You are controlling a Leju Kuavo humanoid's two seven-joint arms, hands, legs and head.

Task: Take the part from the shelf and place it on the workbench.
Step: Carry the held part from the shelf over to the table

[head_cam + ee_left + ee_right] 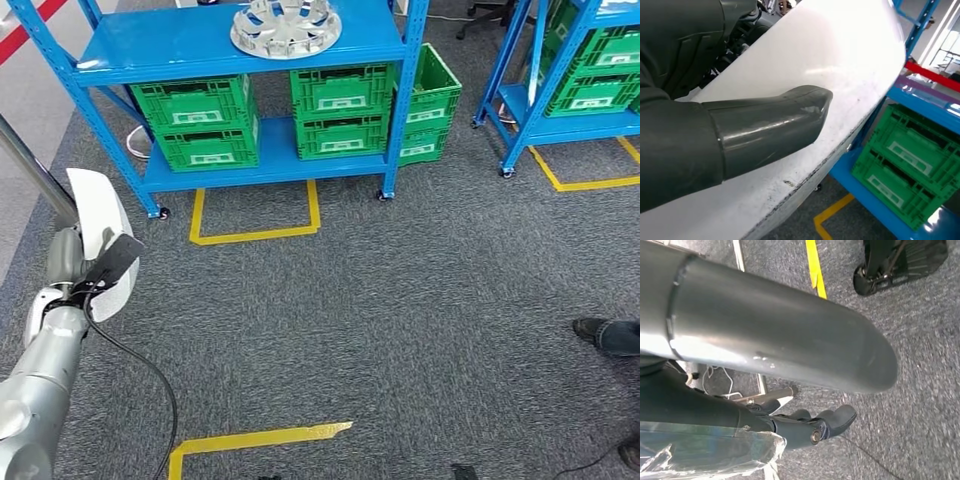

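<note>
The part is a white curved panel (pixel 96 218), held up at the left of the head view. My left hand (pixel 96 272) grips its lower edge, with a dark finger laid across the white face. In the left wrist view the thick grey thumb (pixel 779 127) presses flat on the panel (pixel 843 55), which hides the other fingers. My right hand (pixel 783 340) hangs over the grey carpet, its dark fingers (pixel 832 421) stretched out with nothing between them and the thumb.
A blue shelf (pixel 226 45) stands ahead with a silver wheel cover (pixel 285 26) on top and green crates (pixel 204 120) below. A second blue rack (pixel 558 95) is at the far right. A person's shoe (pixel 604 333) is at the right edge. Yellow tape (pixel 256 438) marks the carpet.
</note>
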